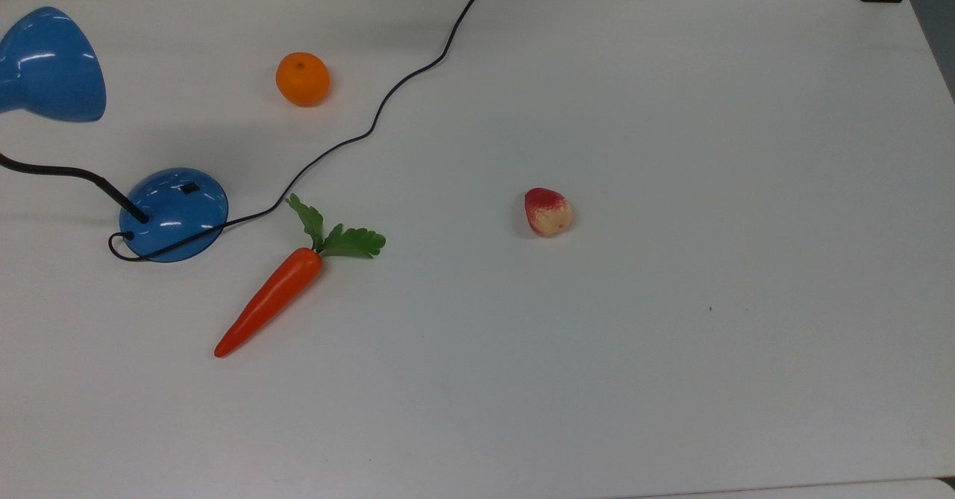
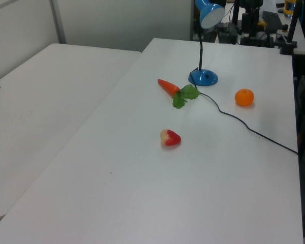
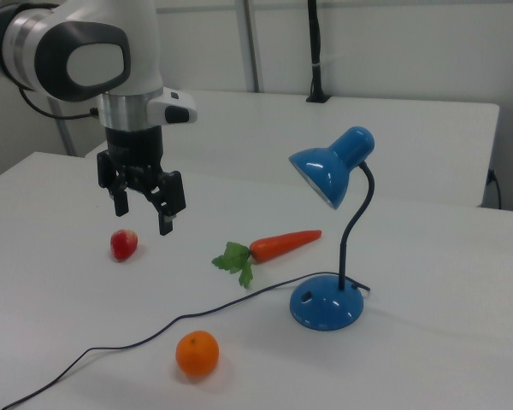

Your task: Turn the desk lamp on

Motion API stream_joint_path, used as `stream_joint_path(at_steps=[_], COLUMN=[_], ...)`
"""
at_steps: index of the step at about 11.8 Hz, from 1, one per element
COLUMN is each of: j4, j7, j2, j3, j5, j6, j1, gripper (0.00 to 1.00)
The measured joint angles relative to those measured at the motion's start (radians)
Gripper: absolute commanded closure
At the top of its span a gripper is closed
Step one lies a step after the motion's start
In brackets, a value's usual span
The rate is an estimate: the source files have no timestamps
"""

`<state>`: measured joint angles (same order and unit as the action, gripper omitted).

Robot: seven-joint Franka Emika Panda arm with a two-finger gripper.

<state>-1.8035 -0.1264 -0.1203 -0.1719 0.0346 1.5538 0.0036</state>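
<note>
A glossy blue desk lamp with a cone shade, thin black neck and domed base (image 3: pixel 326 306) stands unlit near one end of the white tabletop (image 1: pixel 671 335), its small black switch (image 1: pixel 189 186) on the base's top. The robot's black two-finger claw (image 3: pixel 144 207) hangs above the tabletop, fingers apart and empty, well apart from the lamp. An orange plastic carrot with green leaves (image 3: pixel 269 248) lies between them, and the black cord (image 3: pixel 171 329) trails near a round orange fruit (image 3: pixel 197 354). A red-and-cream strawberry (image 3: pixel 124 243) sits near the claw. Risks, as judgement: the claw could snag the cord, nudge the carrot, or press off-centre and slide the light base instead of tripping the switch.
</note>
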Motion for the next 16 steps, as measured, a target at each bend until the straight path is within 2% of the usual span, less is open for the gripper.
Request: stream_joint_path(at_steps=[9, 16], j4=[0.000, 0.000], j7=[-0.024, -0.029], j2=[0.000, 0.000], j3=[0.003, 0.005], j5=[0.000, 0.000], j6=[-0.020, -0.020], j1=[-0.003, -0.035], gripper=[0.00, 0.00])
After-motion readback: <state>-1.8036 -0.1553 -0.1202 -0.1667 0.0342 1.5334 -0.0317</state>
